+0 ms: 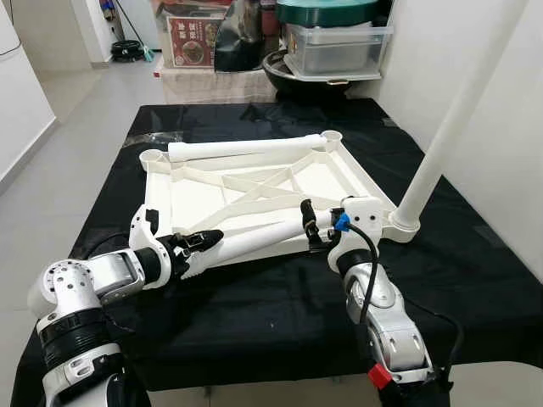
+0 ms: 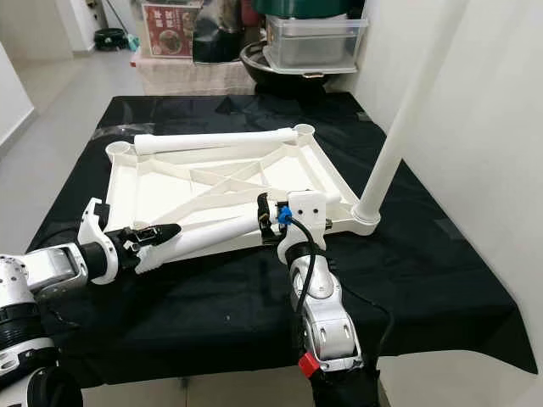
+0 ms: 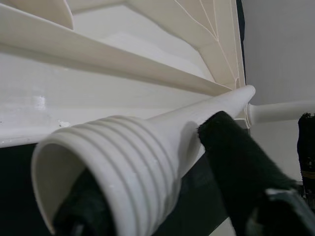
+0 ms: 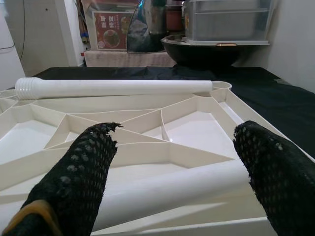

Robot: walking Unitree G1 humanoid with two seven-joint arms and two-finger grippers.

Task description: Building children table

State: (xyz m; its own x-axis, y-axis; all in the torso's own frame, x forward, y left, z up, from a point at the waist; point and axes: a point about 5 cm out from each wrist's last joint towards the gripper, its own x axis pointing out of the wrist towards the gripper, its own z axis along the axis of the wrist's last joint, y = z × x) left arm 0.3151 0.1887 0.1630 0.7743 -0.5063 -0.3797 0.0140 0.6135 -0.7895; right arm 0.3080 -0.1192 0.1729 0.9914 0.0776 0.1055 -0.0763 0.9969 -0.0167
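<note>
A white children's tabletop (image 1: 361, 182) lies upside down on a black-covered table (image 1: 254, 314). One white leg (image 1: 441, 144) stands fixed in its near right corner. A second leg (image 1: 246, 148) lies loose along the far edge. A third leg (image 1: 259, 239) rests across the near edge. My left gripper (image 1: 197, 246) is shut on the third leg's threaded end (image 3: 123, 152), with one finger inside the tube and the other finger (image 3: 236, 157) outside. My right gripper (image 1: 310, 225) is open at the leg's other end, its fingers (image 4: 83, 167) wide apart along the leg's length.
Empty round sockets sit at the tabletop's far left corner (image 1: 153, 157) and far right corner (image 1: 331, 135). Beyond the table stand a black bowl (image 1: 297, 72), a clear plastic bin (image 1: 339, 47) and boxes. A white wall runs close on the right; open floor lies on the left.
</note>
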